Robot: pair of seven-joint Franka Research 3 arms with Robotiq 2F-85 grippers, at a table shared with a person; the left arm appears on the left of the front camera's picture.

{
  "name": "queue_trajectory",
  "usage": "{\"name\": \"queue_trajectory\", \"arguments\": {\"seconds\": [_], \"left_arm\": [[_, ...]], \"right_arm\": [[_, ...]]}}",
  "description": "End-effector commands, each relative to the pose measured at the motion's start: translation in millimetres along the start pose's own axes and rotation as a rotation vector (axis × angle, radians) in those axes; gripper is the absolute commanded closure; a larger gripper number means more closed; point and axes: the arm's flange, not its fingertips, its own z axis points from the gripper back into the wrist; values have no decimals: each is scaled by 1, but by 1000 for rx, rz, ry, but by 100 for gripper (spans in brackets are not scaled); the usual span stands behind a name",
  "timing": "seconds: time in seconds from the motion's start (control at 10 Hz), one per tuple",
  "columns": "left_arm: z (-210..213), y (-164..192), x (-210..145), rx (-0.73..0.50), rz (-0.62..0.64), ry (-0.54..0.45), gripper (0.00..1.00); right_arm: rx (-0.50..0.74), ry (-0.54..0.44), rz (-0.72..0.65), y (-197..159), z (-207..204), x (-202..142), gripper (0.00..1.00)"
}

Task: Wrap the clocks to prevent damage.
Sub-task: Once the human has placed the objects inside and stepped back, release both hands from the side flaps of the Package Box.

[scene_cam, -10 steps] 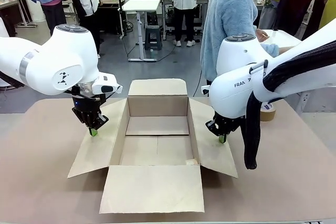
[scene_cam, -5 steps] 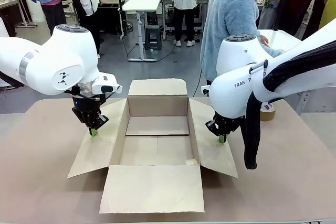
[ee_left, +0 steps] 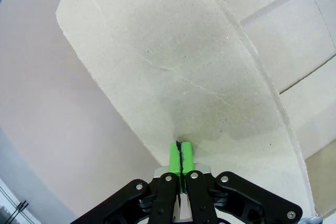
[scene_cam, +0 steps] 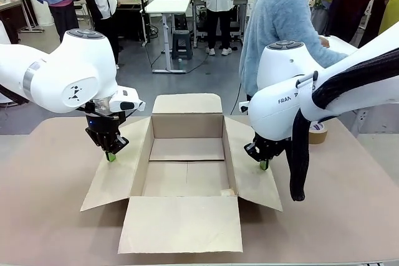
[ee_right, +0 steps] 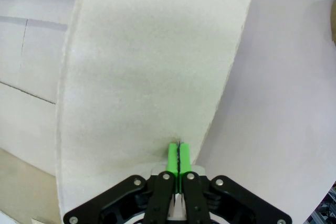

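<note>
While their claws are pressed together, the left gripper [scene_cam: 110,156] and right gripper [scene_cam: 264,165] rest on the side flaps [scene_cam: 115,179] of the box [scene_cam: 187,126]. Gentle, even pressure should avoid creasing them.

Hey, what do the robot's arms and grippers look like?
The left arm and right arm are glossy white with rounded joints; the right arm wears a black cable sleeve and FRAN lettering. The left gripper and right gripper are black with green pads.
</note>
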Motion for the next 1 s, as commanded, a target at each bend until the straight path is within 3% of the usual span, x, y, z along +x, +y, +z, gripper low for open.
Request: {"name": "queue_trajectory", "arguments": {"seconds": [0.0, 0.9], "left_arm": [[2, 1, -1, 10, -5, -4, 100], [2, 1, -1, 10, -5, -4, 100]], "right_arm": [[-11, 4, -8, 3, -1, -1, 99], [-11, 4, -8, 3, -1, -1, 99]]}}
